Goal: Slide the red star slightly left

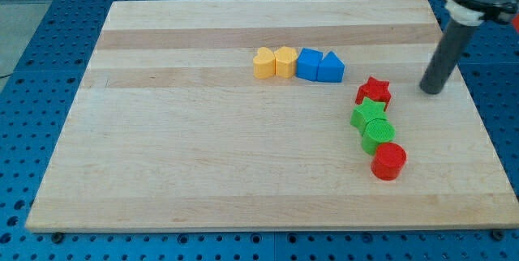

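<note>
Tool: my tip [433,91] rests right of red star [374,91], which touches green star [369,113]; nothing between.

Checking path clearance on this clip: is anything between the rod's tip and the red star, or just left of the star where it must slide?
Nothing visible. My tip stands to the view's right of the red star-shaped block, with bare board between and on the star's left.

Tip [433,91] on counter [203,156], right of star [374,91]; three blocks chained below star, four-block row upper-left.
</note>
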Action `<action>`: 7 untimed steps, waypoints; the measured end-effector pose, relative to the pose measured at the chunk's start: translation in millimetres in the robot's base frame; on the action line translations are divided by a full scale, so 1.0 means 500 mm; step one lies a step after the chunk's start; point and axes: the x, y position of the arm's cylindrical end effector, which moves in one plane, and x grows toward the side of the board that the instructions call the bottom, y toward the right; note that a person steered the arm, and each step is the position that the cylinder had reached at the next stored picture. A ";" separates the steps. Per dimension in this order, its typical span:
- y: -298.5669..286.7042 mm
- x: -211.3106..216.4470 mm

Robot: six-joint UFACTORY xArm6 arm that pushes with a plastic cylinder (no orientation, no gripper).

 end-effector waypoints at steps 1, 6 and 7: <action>-0.118 0.000; -0.354 0.040; -0.511 0.051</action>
